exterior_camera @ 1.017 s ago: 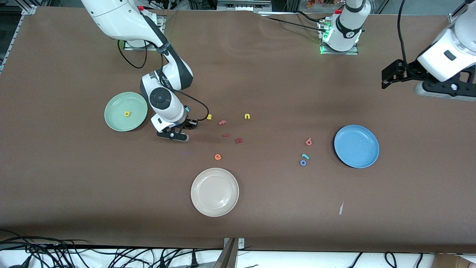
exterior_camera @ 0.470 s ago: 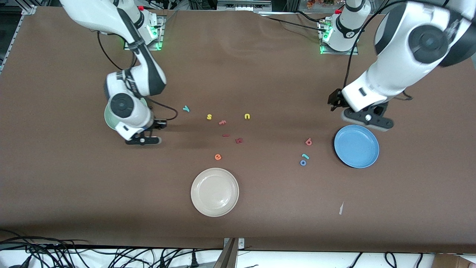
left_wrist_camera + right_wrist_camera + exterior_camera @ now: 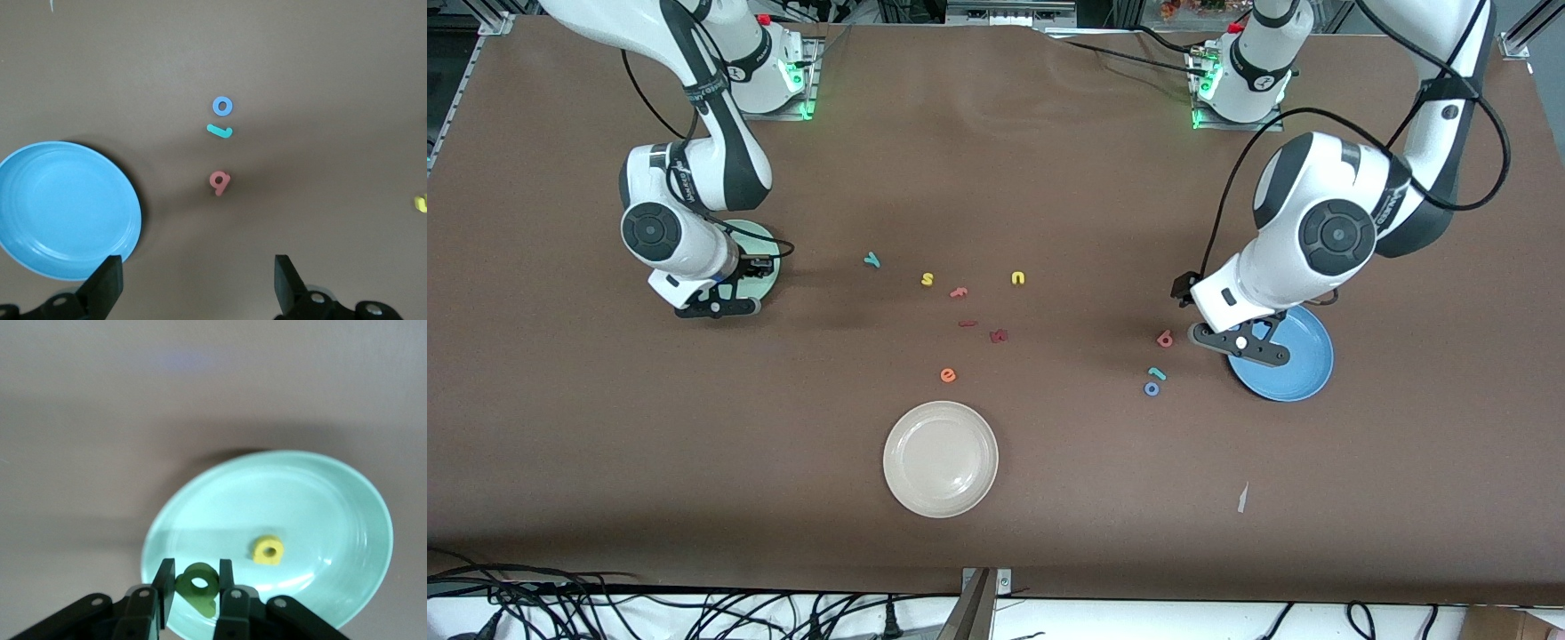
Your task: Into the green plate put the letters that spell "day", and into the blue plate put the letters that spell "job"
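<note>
the right gripper (image 3: 192, 595) is hovering over the green plate's (image 3: 347, 500) rim, fingers clamped on the dark green "d" (image 3: 198, 583), with the yellow "a" (image 3: 268, 550) lying in the plate just beside it. the left gripper (image 3: 195, 285), fingers spread wide and empty, is hanging over the desk (image 3: 1049, 178) with the salmon "b" (image 3: 219, 181) straight ahead between them.

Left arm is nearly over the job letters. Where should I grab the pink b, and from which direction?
Come straight down from above: the pink b lies flat on the table, so a side approach has little to catch. Close the open left end effector across the letter's straight stem, the narrowest part. It lies apart from the teal j and blue plate, so both fingers likely have room.
</note>
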Controlling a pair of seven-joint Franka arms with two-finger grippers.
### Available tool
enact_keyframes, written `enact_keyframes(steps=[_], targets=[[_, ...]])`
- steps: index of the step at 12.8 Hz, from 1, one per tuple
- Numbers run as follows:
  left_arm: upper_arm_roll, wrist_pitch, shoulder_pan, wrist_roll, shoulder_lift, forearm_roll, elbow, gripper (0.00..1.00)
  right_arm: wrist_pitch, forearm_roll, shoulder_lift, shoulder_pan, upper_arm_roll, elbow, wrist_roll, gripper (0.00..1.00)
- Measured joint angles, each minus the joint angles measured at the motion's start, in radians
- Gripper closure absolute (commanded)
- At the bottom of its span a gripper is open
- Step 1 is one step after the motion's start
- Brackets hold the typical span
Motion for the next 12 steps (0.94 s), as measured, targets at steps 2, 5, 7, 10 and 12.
enact_keyframes(steps=[2,5,7,10,12], targets=[[0.016,0.026,0.001,0.008,0.039,0.000,0.000,0.00,0.020,0.000,0.000,0.000,-0.011,-0.035,-0.002,0.00],[0.018,0.123,0.000,0.011,0.099,0.000,-0.011,0.00,0.022,0.000,0.000,0.000,-0.026,-0.042,-0.002,0.00],[0.018,0.215,-0.002,0.012,0.120,0.000,-0.049,0.00,0.024,0.000,0.000,0.000,-0.027,-0.042,-0.002,0.00],[0.016,0.272,-0.013,0.012,0.131,0.000,-0.085,0.00,0.028,0.000,-0.002,0.001,-0.027,-0.041,-0.002,0.00],[0.016,0.310,-0.019,0.012,0.133,0.000,-0.097,0.00,0.029,0.000,-0.003,0.002,-0.027,-0.040,-0.002,0.00]])
